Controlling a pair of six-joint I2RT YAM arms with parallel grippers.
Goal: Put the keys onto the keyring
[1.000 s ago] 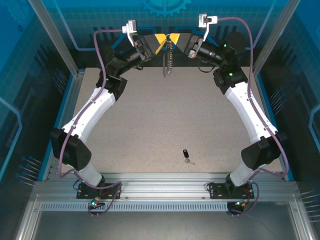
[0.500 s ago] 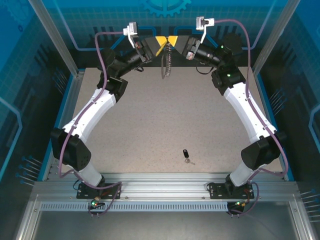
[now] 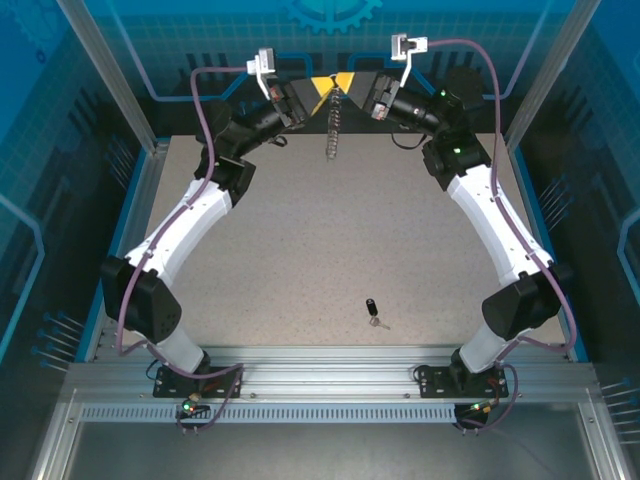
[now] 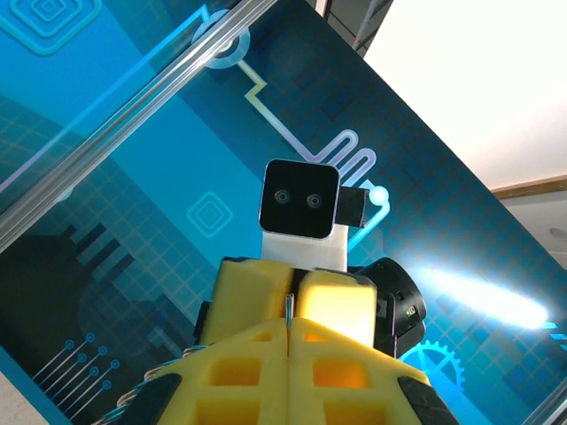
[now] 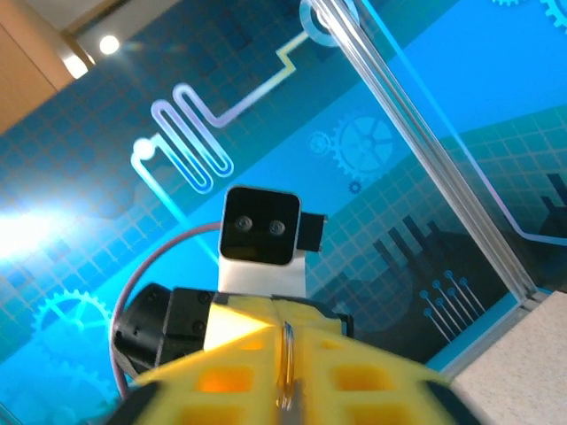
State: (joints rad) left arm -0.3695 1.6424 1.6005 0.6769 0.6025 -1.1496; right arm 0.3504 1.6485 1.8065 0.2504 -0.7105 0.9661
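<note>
One key lies on the bench near its front edge, slightly right of centre. Its black head points away from the arm bases and its blade points toward them. One keyring, with one coiled cord dangling from it, hangs high at the far side, well apart from the key. The left fingers are closed on the ring. It also sits between the right fingers, though I cannot tell whether they clamp it. The right arm looks nearer the key.

arms: white shells, black joints | cables: purple, running to wrists | fingers: yellow, square cut-outs | wrist camera: white box, black face | bases: black plates
</note>
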